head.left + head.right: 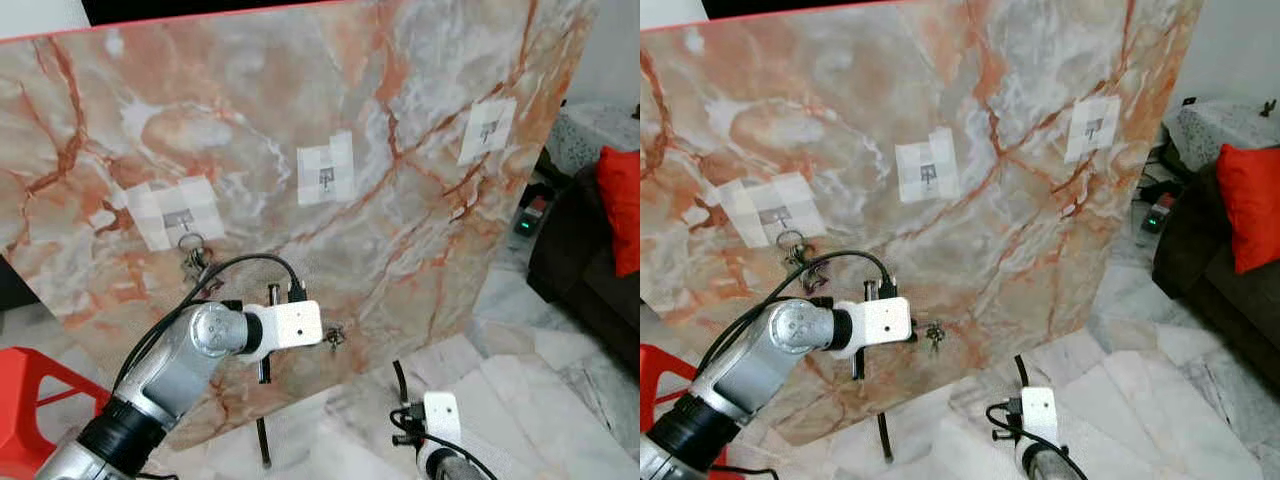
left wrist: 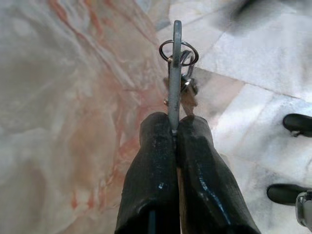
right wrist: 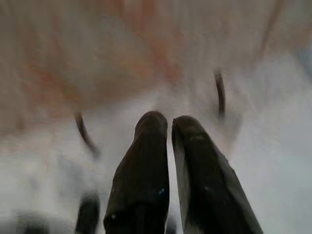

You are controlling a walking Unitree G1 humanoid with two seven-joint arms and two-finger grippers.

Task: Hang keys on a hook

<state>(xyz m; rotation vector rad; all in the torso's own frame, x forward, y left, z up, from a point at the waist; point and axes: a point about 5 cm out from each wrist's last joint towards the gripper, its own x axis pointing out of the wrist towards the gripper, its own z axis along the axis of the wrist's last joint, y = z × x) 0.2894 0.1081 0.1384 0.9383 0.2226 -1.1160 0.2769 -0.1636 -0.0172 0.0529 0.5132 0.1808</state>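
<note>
- As you look at the head views, a big marble board (image 1: 400, 200) leans up and fills most of the frame, with three white patches on it.
- Each patch has a small hook: one at the left (image 1: 181, 222), one in the middle (image 1: 326, 177), one at the upper right (image 1: 488, 130).
- You can see a key bunch (image 1: 193, 255) already hanging from the left hook.
- Your left gripper (image 2: 173, 130) sits low in the frame, left of the middle, and points at the board below the middle hook.
- In the left wrist view, its two black fingers (image 2: 151, 185) are pinched together on a flat metal key, and the ring with the other keys (image 2: 178, 63) hangs past the tips, close to the board.
- In the left eye view those keys (image 1: 335, 336) show just right of the white gripper body.
- Your right gripper (image 3: 168, 122) is at the bottom of the frame, right of the middle, over the pale floor (image 1: 540, 400). Its fingers are close together with a thin gap and hold nothing.
- A red stool (image 1: 30, 385) is at the lower left, and a dark sofa (image 1: 585, 290) with a red cushion (image 1: 622, 205) is at the right edge.
</note>
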